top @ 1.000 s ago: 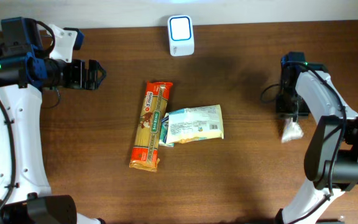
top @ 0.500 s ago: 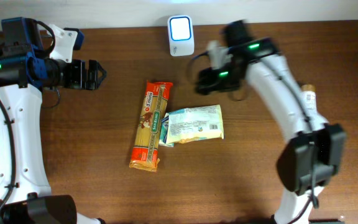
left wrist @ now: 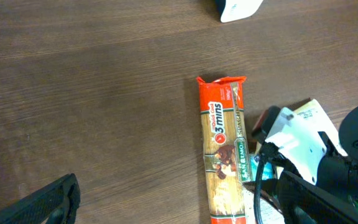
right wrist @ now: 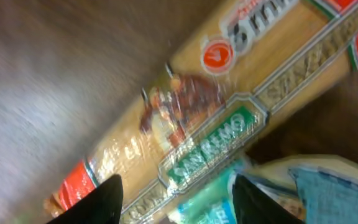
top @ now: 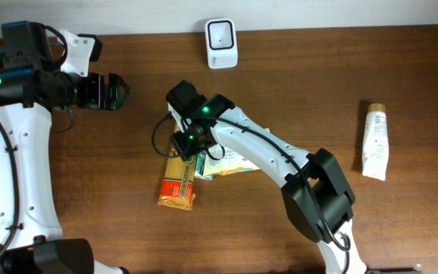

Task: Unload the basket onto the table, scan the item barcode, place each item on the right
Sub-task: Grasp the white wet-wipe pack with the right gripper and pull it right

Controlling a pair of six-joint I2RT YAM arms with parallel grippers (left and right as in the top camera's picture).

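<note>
A white barcode scanner (top: 220, 43) stands at the table's far edge, and its corner shows in the left wrist view (left wrist: 238, 7). A long orange pasta packet (top: 178, 181) lies mid-table, its length running front to back. A pale packet (top: 238, 160) lies against its right side. My right gripper (top: 185, 141) hovers open over the pasta packet (right wrist: 185, 106), with its dark fingertips (right wrist: 104, 200) either side of the label and nothing held. My left gripper (top: 117, 90) hangs open at the far left, well away from the pasta packet (left wrist: 225, 149).
A white tube (top: 376, 141) with a tan cap lies at the right side of the table. My right arm (top: 280, 160) stretches diagonally across the middle, covering part of the pale packet (right wrist: 328, 186).
My right arm has swept from the far right, past the scanner, to above the pasta packet. The tube now lies alone at the right. The left arm has not moved.
</note>
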